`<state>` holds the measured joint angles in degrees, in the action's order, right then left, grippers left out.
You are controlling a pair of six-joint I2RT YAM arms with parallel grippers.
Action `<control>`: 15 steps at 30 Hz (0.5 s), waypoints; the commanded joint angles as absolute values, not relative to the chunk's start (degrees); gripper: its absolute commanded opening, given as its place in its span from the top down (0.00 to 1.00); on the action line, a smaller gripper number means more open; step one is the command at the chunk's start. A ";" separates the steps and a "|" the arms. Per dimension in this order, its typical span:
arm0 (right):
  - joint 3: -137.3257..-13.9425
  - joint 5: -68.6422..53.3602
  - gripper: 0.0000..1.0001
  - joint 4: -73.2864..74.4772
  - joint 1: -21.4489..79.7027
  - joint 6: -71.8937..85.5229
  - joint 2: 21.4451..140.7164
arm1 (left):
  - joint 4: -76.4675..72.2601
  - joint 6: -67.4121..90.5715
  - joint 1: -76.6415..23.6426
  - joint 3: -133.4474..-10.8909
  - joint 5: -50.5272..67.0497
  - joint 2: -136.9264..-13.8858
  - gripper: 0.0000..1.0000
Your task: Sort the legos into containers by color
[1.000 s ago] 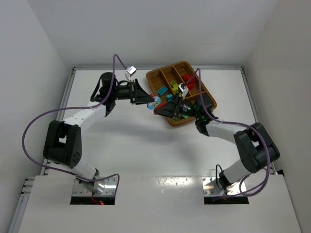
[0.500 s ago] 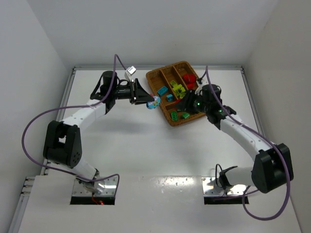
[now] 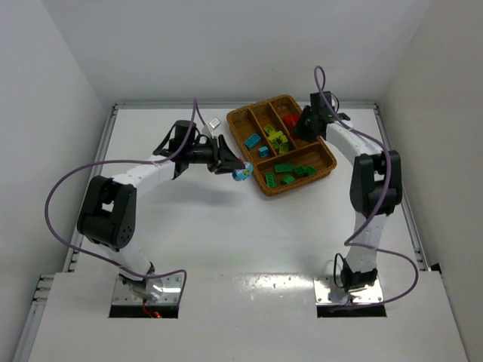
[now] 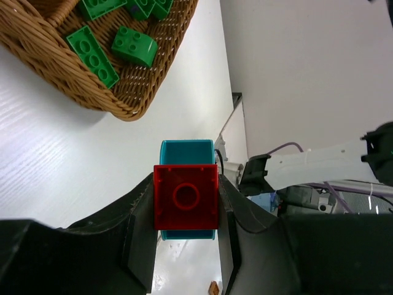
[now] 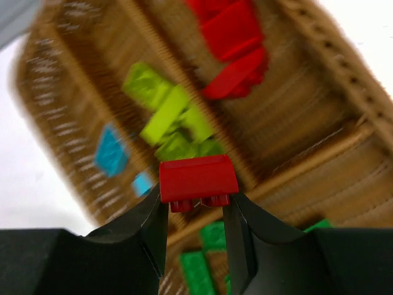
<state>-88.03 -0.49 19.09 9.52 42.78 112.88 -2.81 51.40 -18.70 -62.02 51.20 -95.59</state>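
Your right gripper (image 5: 195,198) holds a red brick (image 5: 196,176) over the tray (image 5: 334,67), your left gripper (image 4: 186,184) a red-cyan clump (image 4: 186,203); releasing early mixes colours.

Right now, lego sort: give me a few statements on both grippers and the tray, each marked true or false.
1. The left gripper is shut on a red-on-cyan plastic brick clump. True.
2. That clump lies inside the brown woven wicker tray. False: it is held above the white table, outside the tray's rim.
3. The right gripper is open and empty. False: it clamps a single red plastic brick above the tray.
4. Dark green bricks lie in the tray's crosswise section. True.
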 commanded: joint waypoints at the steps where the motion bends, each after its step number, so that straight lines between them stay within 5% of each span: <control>1: -94.03 2.98 0.83 24.07 8.17 41.31 117.32 | -2.72 50.02 -18.90 -62.93 51.06 -95.45 1.00; 6: -96.42 3.09 0.69 21.28 6.25 42.53 121.46 | 0.87 47.73 -18.90 -63.46 49.75 -94.39 1.00; 7: -97.55 1.68 0.53 21.27 5.72 42.54 122.51 | 1.57 47.03 -18.90 -64.15 49.75 -94.39 1.00; 10: -101.59 1.05 0.32 23.37 5.71 41.23 123.66 | 2.29 47.02 -18.90 -64.78 49.75 -94.92 1.00; 15: -98.37 1.85 0.33 23.30 6.24 39.99 118.23 | 2.81 46.49 -18.90 -66.00 49.75 -94.92 1.00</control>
